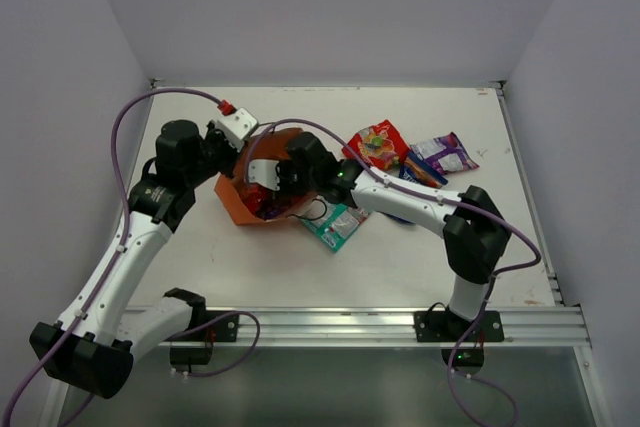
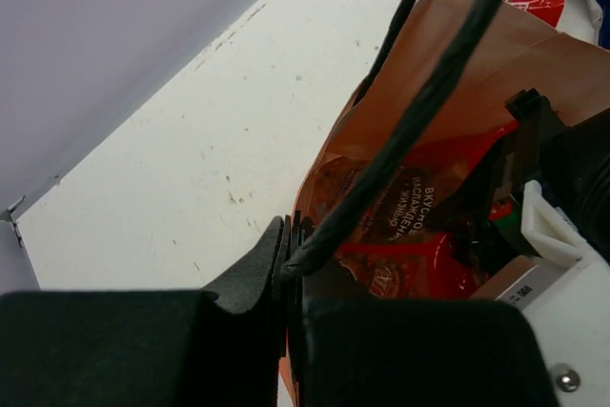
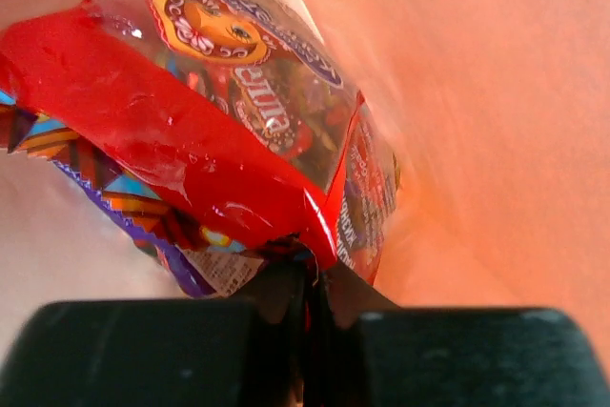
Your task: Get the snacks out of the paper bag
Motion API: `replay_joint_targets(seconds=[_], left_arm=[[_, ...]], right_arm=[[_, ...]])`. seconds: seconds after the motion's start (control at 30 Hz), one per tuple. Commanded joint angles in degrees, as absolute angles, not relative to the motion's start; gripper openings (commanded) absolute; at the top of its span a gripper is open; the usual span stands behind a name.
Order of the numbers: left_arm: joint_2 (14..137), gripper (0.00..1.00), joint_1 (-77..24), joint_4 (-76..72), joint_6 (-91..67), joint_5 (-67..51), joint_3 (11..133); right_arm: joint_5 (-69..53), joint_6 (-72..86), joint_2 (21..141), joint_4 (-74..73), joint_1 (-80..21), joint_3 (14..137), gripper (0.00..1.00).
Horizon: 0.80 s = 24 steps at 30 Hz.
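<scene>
Snacks (image 1: 375, 147) are partly out. Four lie on the table (image 1: 480, 247) right of centre in the overhead view: a red candy-print packet (image 1: 380, 142), a purple-white packet (image 1: 447, 154), a blue packet (image 1: 420, 175) half under the right arm, and a teal-white packet (image 1: 335, 225) just beside the paper bag (image 1: 240, 202). The bag sits left of centre with its mouth open. The left gripper (image 2: 291, 256) has its jaws pressed together on the dark loop handle (image 2: 419, 111) at the rim, holding the mouth up. The right gripper (image 3: 310, 278) is inside the bag, jaws clamped on the lower edge of a red packet (image 3: 191, 140). A purple patterned packet (image 3: 143, 226) lies beneath it. At least these two are left, so I judge the task a little past halfway.
</scene>
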<state>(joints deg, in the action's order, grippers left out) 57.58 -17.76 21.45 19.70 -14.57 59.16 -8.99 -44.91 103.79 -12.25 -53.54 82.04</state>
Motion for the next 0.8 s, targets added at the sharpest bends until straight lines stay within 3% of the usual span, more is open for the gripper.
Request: replay_joint_targets(seconds=[0.0,0.47,0.77], left_arm=[[55.99,0.00,-18.02,16.44,19.16,-11.96,59.59],[55.55,0.00,-18.02,17.31,17.14,-6.33,59.94],[57.47,0.00,-18.02,18.81,14.86,4.46,61.17]], right_arm=[[-11.24,-44.30,98.01,-10.55,-53.52,85.69,0.00],[-16.79,-38.06,78.32,-8.79,-53.79,87.71,0.00],[-11.87,-31.91,70.41,-8.44,-50.45,95.00,0.00]])
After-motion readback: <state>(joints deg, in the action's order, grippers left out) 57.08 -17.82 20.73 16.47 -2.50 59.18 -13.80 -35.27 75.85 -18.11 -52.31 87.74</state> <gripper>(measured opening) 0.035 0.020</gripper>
